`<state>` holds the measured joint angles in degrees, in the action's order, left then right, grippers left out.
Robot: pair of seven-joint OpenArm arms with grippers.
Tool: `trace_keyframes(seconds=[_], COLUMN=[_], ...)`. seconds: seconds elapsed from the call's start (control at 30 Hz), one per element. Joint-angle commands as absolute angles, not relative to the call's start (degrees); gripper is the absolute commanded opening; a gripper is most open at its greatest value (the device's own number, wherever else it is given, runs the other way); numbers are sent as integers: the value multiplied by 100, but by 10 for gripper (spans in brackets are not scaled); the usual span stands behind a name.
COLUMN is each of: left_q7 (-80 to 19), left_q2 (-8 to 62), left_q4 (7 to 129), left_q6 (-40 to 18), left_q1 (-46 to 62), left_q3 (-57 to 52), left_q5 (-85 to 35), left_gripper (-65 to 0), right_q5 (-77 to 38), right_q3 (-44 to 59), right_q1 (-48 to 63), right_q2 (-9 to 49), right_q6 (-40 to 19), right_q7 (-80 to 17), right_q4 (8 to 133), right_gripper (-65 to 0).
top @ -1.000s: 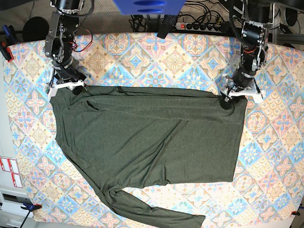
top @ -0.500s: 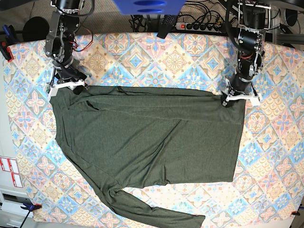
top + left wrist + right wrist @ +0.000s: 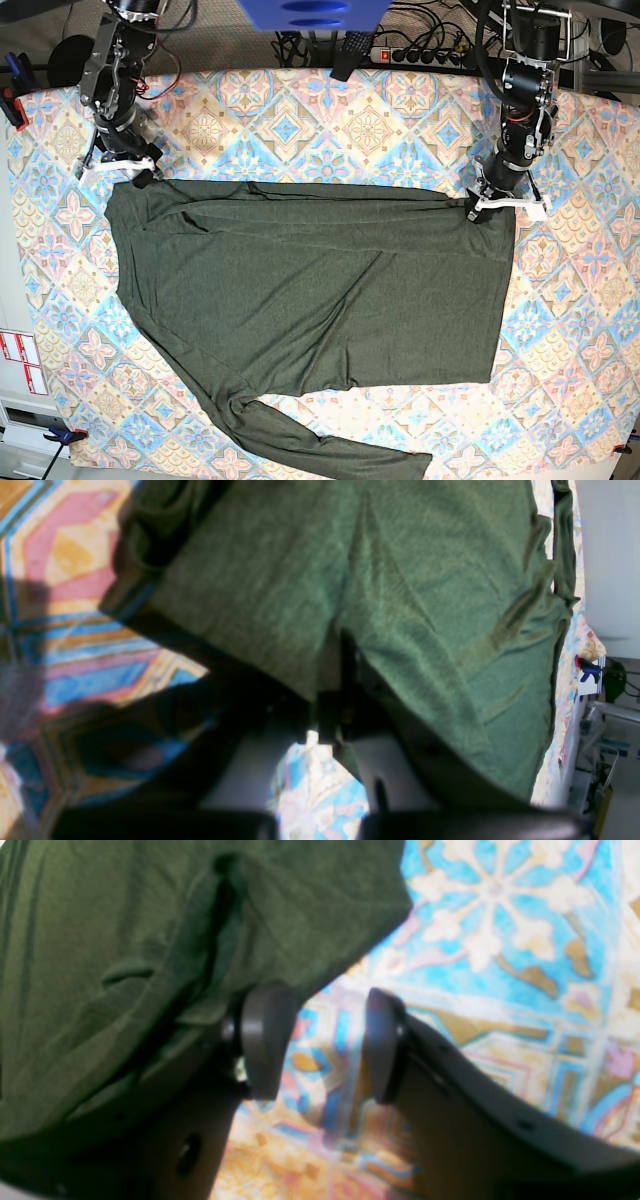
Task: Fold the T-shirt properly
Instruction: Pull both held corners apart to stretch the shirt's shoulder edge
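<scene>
The dark olive T-shirt point(image 3: 310, 290) lies spread flat on the patterned tablecloth point(image 3: 290, 120), one long sleeve point(image 3: 330, 452) trailing toward the front edge. My left gripper point(image 3: 490, 207) is at the shirt's far right corner; the left wrist view shows it point(image 3: 335, 705) shut with the shirt's fabric point(image 3: 400, 580) pinched between its fingers. My right gripper point(image 3: 135, 175) sits at the far left corner. In the right wrist view it point(image 3: 320, 1040) is open, with bare cloth between its pads point(image 3: 265, 1040), and the shirt's edge point(image 3: 125, 940) lies beneath and beyond one finger.
A power strip point(image 3: 430, 55) and cables run along the back edge. A blue object point(image 3: 310, 12) hangs at the top centre. A red clamp point(image 3: 12, 105) grips the table's left edge, and white labels point(image 3: 20, 362) sit lower left.
My right gripper has opened, let go of the shirt's left corner and drawn back up and left. My left gripper has shut on the right corner and stays there.
</scene>
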<state>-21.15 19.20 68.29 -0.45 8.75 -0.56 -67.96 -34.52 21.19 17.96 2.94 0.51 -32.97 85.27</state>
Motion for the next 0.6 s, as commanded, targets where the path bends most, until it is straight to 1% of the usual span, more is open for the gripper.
trace_keyframes(seconds=[0.0,0.23,0.57], left_q7=[-2229,-2229,-2229], left_q2=[1974,1974,1982], left_q4=[6862,6862,6862], left_q6=[22,22,22], left_q1=[919,927,927], left_q3=[-48,-48,-48], left_q5=[-6765,-6765,-6765], left_gripper=[-650,-650,-650], right_q5=[-3503,-4382,-4462], right_q3=[2158,2167,2167], right_q1=[1719,1288,1138], right_q2=[356,365,365], right_q6=[13,13,13], right_q7=[-3204,-3204,-3178], right_q4=[8576,7811,7310], right_gripper=[-376,-376,-378])
